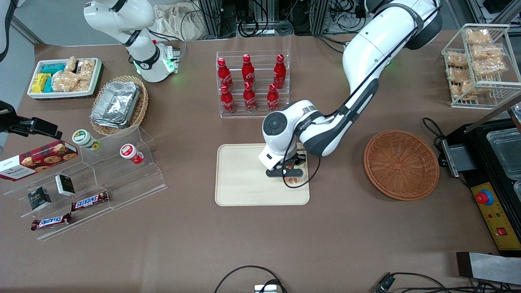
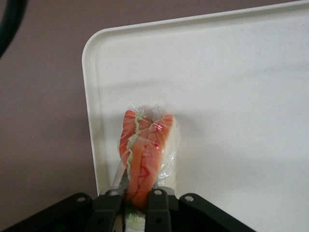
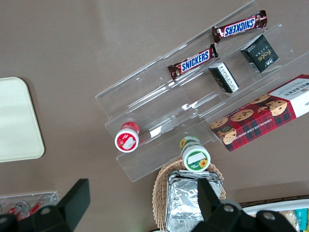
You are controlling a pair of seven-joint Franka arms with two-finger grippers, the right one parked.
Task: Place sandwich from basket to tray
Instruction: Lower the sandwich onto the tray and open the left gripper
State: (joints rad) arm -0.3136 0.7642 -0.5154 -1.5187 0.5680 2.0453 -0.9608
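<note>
— What do we see at the fingers (image 2: 157, 205)?

— In the wrist view we see the two dark pads pinched on the sandwich (image 2: 147, 154), its orange-red filling edge with a strip of green showing through clear wrap. The gripper (image 1: 290, 171) is clamped on it, so the sandwich sits between the pads over the tray (image 1: 244, 179).

— Where is that in the front view?

— Just right of centre in the frame. We see the gripper low over the tray's right-hand part, near the tray's edge, with a bit of orange showing under the black fingers. Whether the sandwich touches the tray surface we cannot tell.

— And further out?

— The basket (image 1: 401, 165), reddish-brown wicker, lies at centre right of the frame, well apart from the tray, with nothing in it that we can see. Above the tray in the frame stands a clear rack of red cola bottles (image 1: 249, 83). At lower left we see a clear stepped stand (image 1: 93, 179) with chocolate bars and small boxes.
</note>
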